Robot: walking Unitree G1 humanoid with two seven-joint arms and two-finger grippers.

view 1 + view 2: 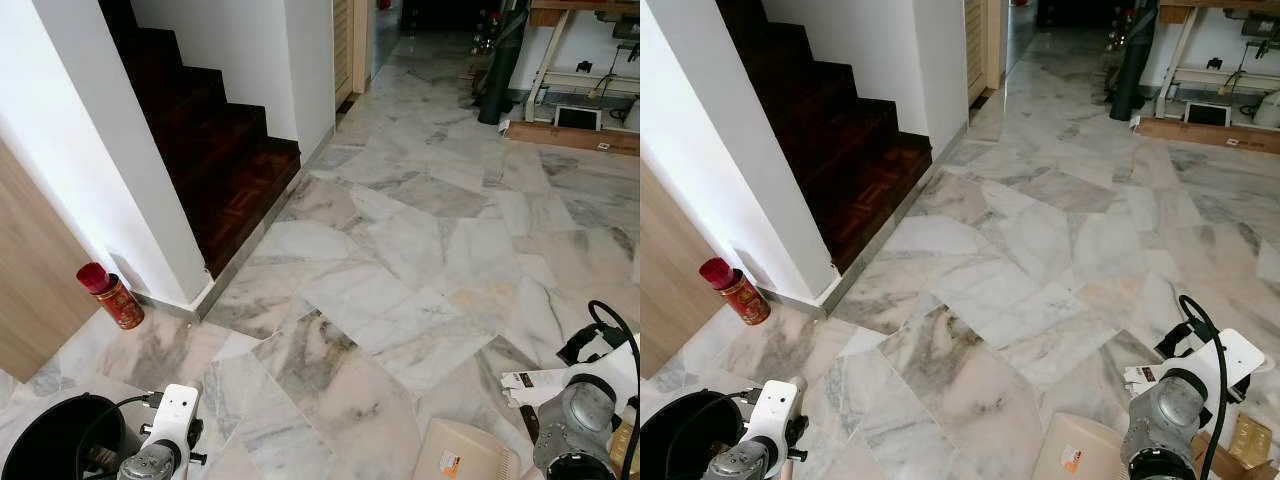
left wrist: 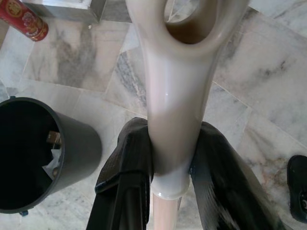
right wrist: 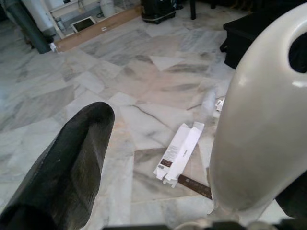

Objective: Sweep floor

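Observation:
My left gripper (image 2: 172, 158) is shut on a beige handle (image 2: 177, 81) that widens to a loop with a hole, above the marble floor (image 1: 400, 250). A second beige handle (image 3: 259, 129) stands close beside my right gripper (image 3: 192, 158). A beige dustpan (image 1: 465, 455) shows low between my two arms. A flattened white carton (image 3: 180, 151) lies on the floor by my right arm (image 1: 580, 420).
A black bin (image 2: 38, 153) holding some rubbish stands at my left. A red can (image 1: 112, 297) sits at the foot of the white wall. Dark wooden stairs (image 1: 220, 140) rise at the left. Boards and equipment (image 1: 570, 135) stand at the far right.

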